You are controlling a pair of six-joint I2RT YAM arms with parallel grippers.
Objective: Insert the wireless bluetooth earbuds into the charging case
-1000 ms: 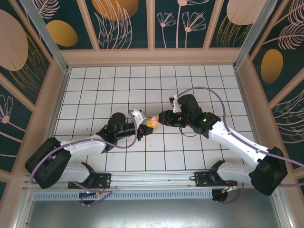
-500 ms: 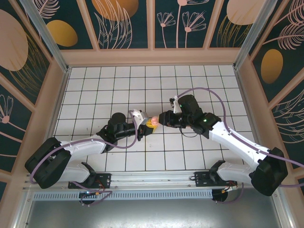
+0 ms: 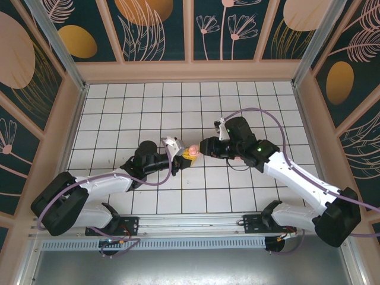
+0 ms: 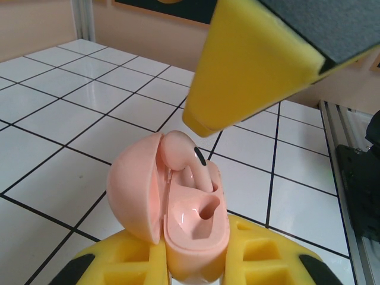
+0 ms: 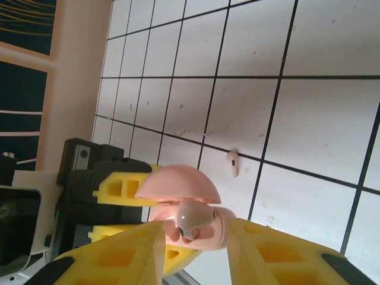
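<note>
At table centre, left fingers gripping charging case, right fingers facing it.

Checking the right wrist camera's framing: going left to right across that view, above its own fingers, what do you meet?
Left end effector → charging case → loose earbud lying on the tile.
</note>
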